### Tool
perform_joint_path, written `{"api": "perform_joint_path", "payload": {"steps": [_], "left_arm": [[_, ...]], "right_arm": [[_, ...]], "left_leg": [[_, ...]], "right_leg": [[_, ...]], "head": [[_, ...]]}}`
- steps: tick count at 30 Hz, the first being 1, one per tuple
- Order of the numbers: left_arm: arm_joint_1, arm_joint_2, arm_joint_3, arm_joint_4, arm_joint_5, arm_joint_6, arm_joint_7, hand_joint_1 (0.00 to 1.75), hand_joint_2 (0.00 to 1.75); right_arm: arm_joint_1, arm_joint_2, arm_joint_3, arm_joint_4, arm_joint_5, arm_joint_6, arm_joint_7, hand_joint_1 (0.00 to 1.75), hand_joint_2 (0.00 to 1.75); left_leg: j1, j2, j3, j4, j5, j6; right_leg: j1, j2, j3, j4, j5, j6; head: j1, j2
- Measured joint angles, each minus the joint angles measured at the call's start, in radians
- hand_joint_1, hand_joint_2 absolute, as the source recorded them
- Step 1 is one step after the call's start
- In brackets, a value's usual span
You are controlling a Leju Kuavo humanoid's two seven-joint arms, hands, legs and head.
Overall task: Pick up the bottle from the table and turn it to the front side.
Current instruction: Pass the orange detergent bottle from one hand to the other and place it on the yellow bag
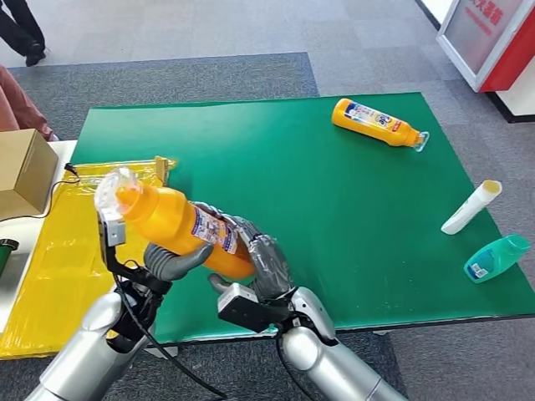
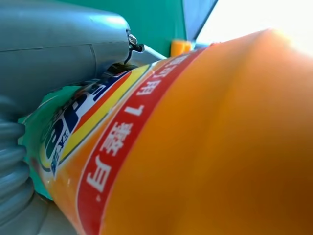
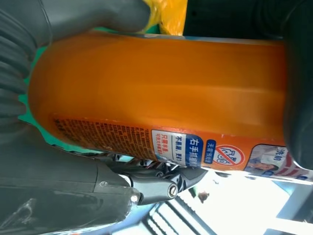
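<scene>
A green mat (image 1: 303, 192) covers the worktop (image 1: 404, 311), which stands on grey carpet, with a yellow plastic sheet (image 1: 57, 267) spread at its nine o'clock side and a brown cardboard box (image 1: 22, 171) beyond that; what the box holds cannot be told. A red-and-white stand (image 1: 489, 38) sits at two o'clock. The left arm holds the orange bottle (image 1: 173, 221) lifted above the worktop's seven o'clock corner, lying tilted with its clear cap toward ten o'clock. The left robot hand (image 1: 167, 261) grips it from beneath, thumb along the label; the right robot hand (image 1: 262, 263) is open at its base end. A second orange bottle (image 1: 375, 122) lies at one o'clock, a white tube (image 1: 470, 207) and a teal bottle (image 1: 495, 257) at three o'clock.
</scene>
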Motion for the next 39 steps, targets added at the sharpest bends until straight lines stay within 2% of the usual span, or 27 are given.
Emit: {"api": "perform_joint_path", "payload": {"steps": [4, 8, 15, 20, 23, 26, 29, 31, 34, 39], "left_arm": [[0.037, 0.002, 0.035, -0.043, -0.054, 0.074, -0.042, 1.75, 1.75], [0.061, 0.006, 0.107, -0.115, -0.083, 0.126, -0.088, 1.75, 1.75], [0.130, 0.003, 0.220, -0.210, -0.119, 0.190, -0.143, 1.75, 1.75], [0.150, -0.001, 0.246, -0.235, -0.124, 0.198, -0.150, 1.75, 1.75], [0.168, -0.007, 0.266, -0.251, -0.189, 0.258, -0.192, 1.75, 1.75], [0.200, -0.017, 0.296, -0.279, -0.413, 0.429, -0.273, 1.75, 1.75], [0.237, -0.024, 0.321, -0.309, -0.841, 0.700, -0.319, 1.75, 1.75], [0.262, -0.032, 0.339, -0.328, -1.138, 0.820, -0.300, 1.75, 1.75], [0.295, -0.065, 0.385, -0.351, -1.518, 0.867, -0.259, 1.75, 1.75], [0.317, -0.118, 0.459, -0.378, -1.862, 0.874, -0.191, 1.75, 1.75]], "right_arm": [[-0.012, 0.001, -0.026, 0.030, -0.095, 0.059, 0.015, 0.00, 1.75], [-0.001, -0.009, -0.101, 0.065, -0.160, 0.093, 0.033, 0.00, 1.75], [0.021, -0.014, -0.191, 0.074, -0.206, 0.143, 0.041, 0.00, 1.75], [0.026, -0.015, -0.214, 0.074, -0.209, 0.145, 0.041, 0.00, 1.75], [0.032, -0.015, -0.228, 0.073, -0.214, 0.152, 0.043, 0.00, 1.75], [0.051, -0.016, -0.256, 0.058, -0.217, 0.157, 0.051, 0.00, 1.75], [0.075, -0.017, -0.292, 0.023, -0.209, 0.160, 0.059, 0.00, 1.75], [0.087, -0.017, -0.317, -0.004, -0.198, 0.163, 0.063, 0.00, 1.75], [0.093, -0.017, -0.350, -0.041, -0.183, 0.171, 0.068, 0.00, 1.75], [0.093, -0.017, -0.392, -0.085, -0.173, 0.181, 0.071, 0.00, 1.75]], "left_leg": [[0.000, 0.000, 0.000, 0.000, 0.000, 0.000], [0.000, -0.001, -0.001, 0.000, 0.001, 0.000], [0.000, 0.000, -0.001, 0.000, 0.000, 0.000], [0.000, 0.000, -0.001, 0.000, 0.000, 0.000], [0.000, 0.000, -0.001, 0.000, 0.000, 0.000], [0.000, 0.000, -0.001, 0.000, 0.000, 0.000], [0.000, 0.000, -0.001, 0.000, 0.000, 0.000], [0.000, 0.000, -0.001, 0.000, 0.000, 0.000], [0.000, 0.000, -0.001, 0.000, -0.001, 0.001], [0.000, 0.000, -0.001, 0.000, 0.000, 0.001]], "right_leg": [[0.000, 0.000, 0.000, 0.000, 0.000, 0.000], [0.000, -0.001, 0.000, 0.000, 0.000, 0.000], [0.000, 0.000, -0.001, 0.000, 0.000, 0.000], [0.000, 0.000, -0.001, 0.000, 0.000, 0.000], [0.000, 0.000, -0.001, 0.000, 0.000, 0.000], [0.000, 0.000, -0.001, 0.000, 0.000, 0.000], [0.000, 0.000, -0.001, 0.000, 0.000, 0.000], [0.000, 0.000, -0.001, 0.000, 0.000, 0.000], [0.000, 0.000, -0.001, 0.000, -0.001, 0.000], [0.000, 0.000, -0.001, 0.000, 0.000, 0.000]], "head": [[0.000, 0.000], [0.000, 0.000], [0.000, 0.000], [0.000, 0.000], [0.000, 0.000], [0.000, 0.000], [0.000, 0.000], [0.000, 0.000], [0.000, 0.000], [0.000, 0.000]]}}
